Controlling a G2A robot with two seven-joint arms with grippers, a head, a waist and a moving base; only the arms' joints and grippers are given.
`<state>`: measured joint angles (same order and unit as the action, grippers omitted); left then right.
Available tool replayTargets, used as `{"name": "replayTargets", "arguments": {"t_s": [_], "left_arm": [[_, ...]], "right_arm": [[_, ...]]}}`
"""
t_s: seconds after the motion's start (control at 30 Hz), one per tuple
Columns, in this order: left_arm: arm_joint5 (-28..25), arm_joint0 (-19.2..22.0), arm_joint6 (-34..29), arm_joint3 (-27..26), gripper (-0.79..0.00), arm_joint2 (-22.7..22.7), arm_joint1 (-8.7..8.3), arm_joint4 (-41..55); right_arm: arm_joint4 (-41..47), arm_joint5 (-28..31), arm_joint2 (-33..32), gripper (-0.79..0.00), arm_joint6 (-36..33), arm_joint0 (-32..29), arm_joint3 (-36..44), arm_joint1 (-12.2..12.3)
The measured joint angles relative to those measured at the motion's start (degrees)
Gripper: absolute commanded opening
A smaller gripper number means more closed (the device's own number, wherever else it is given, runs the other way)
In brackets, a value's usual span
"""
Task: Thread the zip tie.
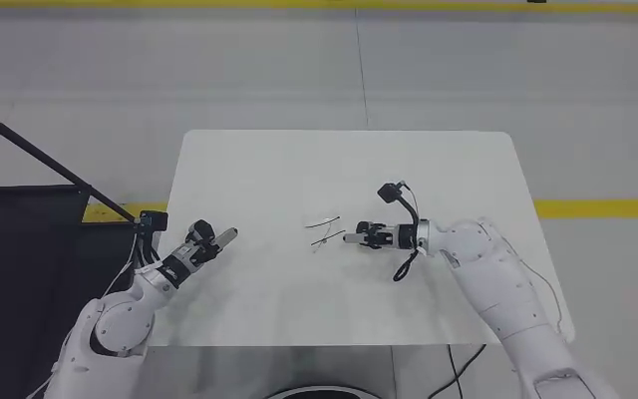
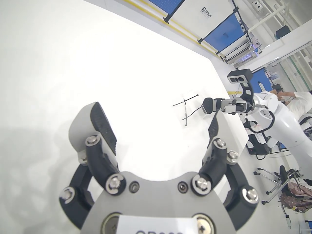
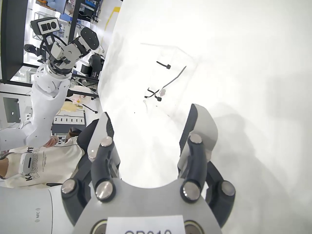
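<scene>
1. Zip ties (image 1: 327,237): a small loose cluster of thin strips held up off the table (image 1: 299,170) by a clear stand, just right of centre in the top view. Some cross one another; exact count unclear.
2. Right gripper (image 1: 349,238): jaws parted wide, nothing held. It sits mid-frame, tips pointing left, just beside the cluster's right end.
3. Left gripper (image 1: 227,235): likewise wide open and empty, at lower left of frame, well apart from the ties.
4. Key relation: the nearest dark tie runs lower left to upper right, close to the right gripper's pointing line. The right arm is nearer; judged best to pinch across the strip's width.
</scene>
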<state>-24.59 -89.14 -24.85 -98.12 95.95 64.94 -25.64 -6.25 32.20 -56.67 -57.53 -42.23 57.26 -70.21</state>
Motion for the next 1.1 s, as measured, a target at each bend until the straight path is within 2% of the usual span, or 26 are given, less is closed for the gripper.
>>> {"name": "replayTargets", "arguments": {"t_s": [0.03,0.2,0.4,0.67,0.97,1.1], "left_arm": [[0.00,0.00,0.00,0.00,0.000,0.00,0.00,0.00],[0.00,0.00,0.00,0.00,0.000,0.00,0.00,0.00],[0.00,0.00,0.00,0.00,0.000,0.00,0.00,0.00],[0.00,0.00,0.00,0.00,0.000,0.00,0.00,0.00],[0.00,0.00,0.00,0.00,0.000,0.00,0.00,0.00],[0.00,0.00,0.00,0.00,0.000,0.00,0.00,0.00]], "right_arm": [[0.16,-0.09,0.33,-0.348,-0.02,0.46,-0.53,-0.14],[1.11,-0.22,1.97,-0.434,0.06,2.47,-3.26,-0.86],[1.69,-0.25,3.42,-0.449,0.39,3.96,-5.64,-1.51],[2.69,-0.43,4.49,-0.520,1.08,5.08,-7.94,-2.13],[3.26,-0.60,5.51,-0.533,1.78,5.95,-9.28,-2.74],[3.60,-0.40,5.77,-0.597,1.81,6.25,-9.81,-2.92]]}}
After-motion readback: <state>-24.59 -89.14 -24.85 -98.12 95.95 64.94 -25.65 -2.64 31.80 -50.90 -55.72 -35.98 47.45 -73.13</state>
